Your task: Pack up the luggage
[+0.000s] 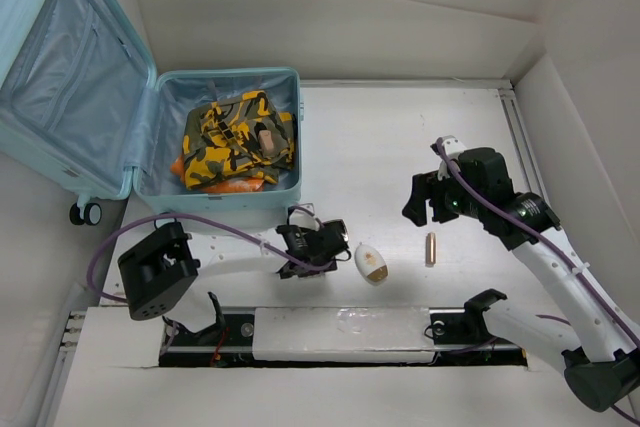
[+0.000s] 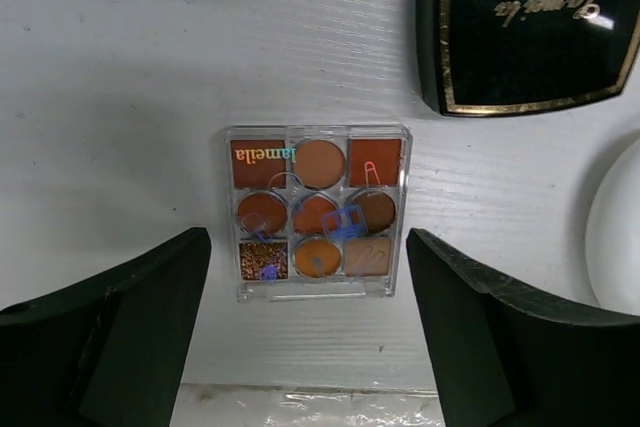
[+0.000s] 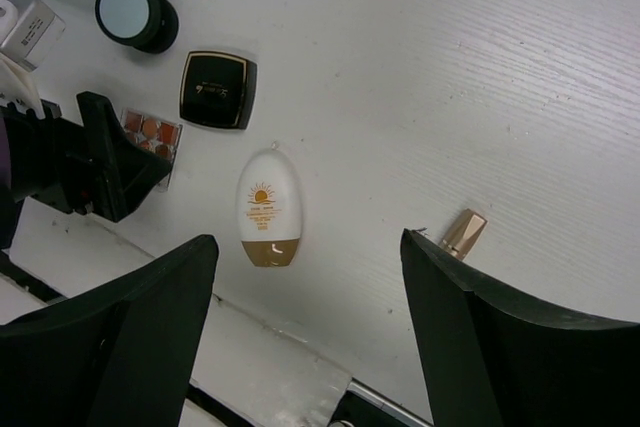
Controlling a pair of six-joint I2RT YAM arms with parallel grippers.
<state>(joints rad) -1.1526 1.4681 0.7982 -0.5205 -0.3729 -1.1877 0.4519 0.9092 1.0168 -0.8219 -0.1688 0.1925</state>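
The luggage [image 1: 110,97] lies open at the far left, its lid back, with a camouflage garment [image 1: 238,137] and orange cloth in its base. My left gripper [image 1: 320,244] hovers open over a clear eyeshadow palette [image 2: 317,212]; the palette lies just ahead of the fingertips, and my left gripper [image 2: 308,337] holds nothing. My right gripper [image 1: 428,202] is open and empty, high above the table. Below my right gripper [image 3: 310,327] lie a white sunscreen bottle [image 3: 268,209] and a gold lipstick [image 3: 464,233].
A black compact [image 2: 530,22] lies beside the palette. In the right wrist view a round black jar [image 3: 135,14] and a silver box [image 3: 25,22] sit near the suitcase. The sunscreen [image 1: 371,263] and lipstick [image 1: 431,248] lie near the table's front edge.
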